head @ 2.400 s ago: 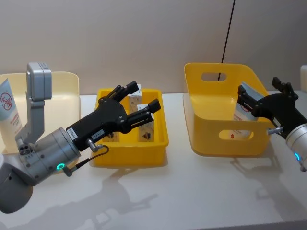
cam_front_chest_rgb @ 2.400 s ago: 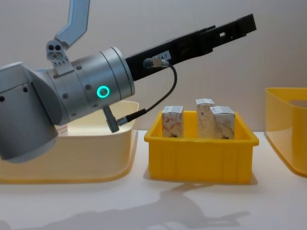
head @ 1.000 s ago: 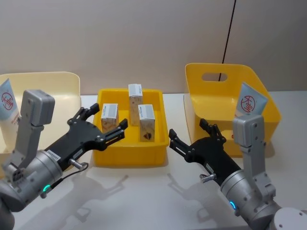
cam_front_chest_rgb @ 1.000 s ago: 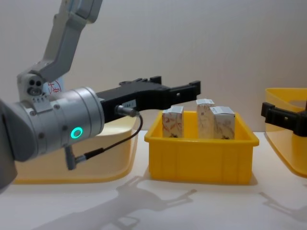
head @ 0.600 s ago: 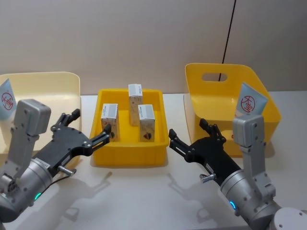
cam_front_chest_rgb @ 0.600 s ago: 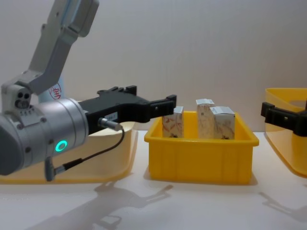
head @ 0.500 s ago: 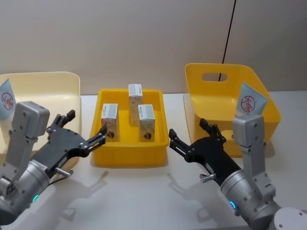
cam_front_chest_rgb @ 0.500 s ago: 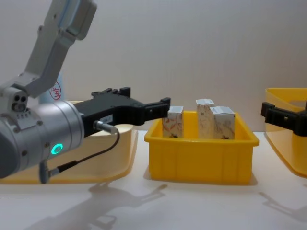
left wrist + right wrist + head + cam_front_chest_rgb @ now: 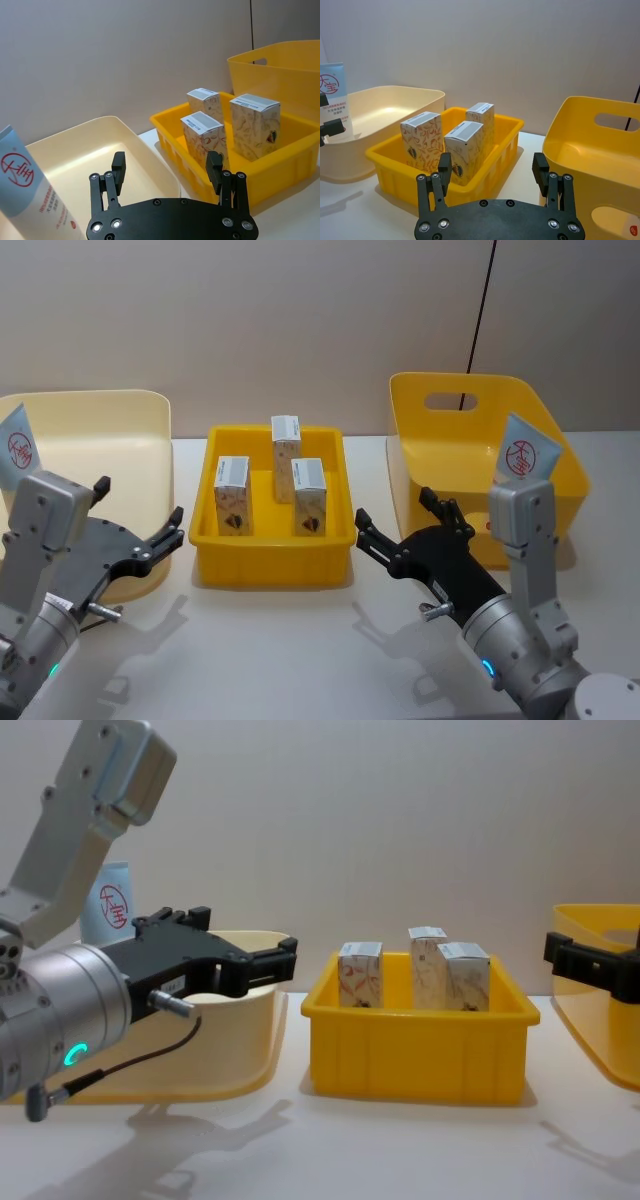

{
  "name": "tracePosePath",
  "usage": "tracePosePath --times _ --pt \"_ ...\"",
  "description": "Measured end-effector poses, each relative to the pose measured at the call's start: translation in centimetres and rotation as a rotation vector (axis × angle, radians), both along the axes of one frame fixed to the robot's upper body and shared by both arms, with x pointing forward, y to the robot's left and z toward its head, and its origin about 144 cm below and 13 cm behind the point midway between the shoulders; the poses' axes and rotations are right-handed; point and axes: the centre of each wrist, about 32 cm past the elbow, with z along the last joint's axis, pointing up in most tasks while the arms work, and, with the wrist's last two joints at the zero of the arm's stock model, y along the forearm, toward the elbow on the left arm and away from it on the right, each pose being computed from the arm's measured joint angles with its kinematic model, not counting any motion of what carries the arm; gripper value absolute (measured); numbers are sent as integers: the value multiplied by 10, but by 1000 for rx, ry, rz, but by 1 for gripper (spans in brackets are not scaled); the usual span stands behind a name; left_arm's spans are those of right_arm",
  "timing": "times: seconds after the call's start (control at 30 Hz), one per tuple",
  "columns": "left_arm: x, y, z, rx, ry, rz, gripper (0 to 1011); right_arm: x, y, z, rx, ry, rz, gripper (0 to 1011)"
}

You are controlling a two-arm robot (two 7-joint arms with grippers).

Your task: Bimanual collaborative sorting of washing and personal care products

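L gripper [image 9: 138, 506] fingers spread wide, holding nothing, left of the yellow tray [image 9: 275, 570], over the cream bin [image 9: 120, 415] rim. R gripper [image 9: 392, 508] likewise splayed, empty, just right of tray. Three cartons [image 9: 309, 496] upright in tray. Head view: one tube [image 9: 18, 448] in cream bin, another tube [image 9: 525, 454] in deep bin [image 9: 430, 455] right of tray.

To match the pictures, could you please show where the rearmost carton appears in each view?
Head view: rearmost carton, nearest the yellow tray's back wall.
Left wrist view: rearmost carton, farthest from the camera.
Right wrist view: rearmost carton, farthest again.
Chest view: rearmost carton, middle of three.
Shared landmark: the yellow tray.
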Motion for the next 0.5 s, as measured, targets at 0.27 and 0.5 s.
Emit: tracePosePath --times 0.27,0.5 --pt "-3 1 -1 13 -9 25 1000 6 0 1 -10 2 15 1001" --pt "-3 1 -1 13 -9 26 1000 20 3 4 -29 11 30 1001"
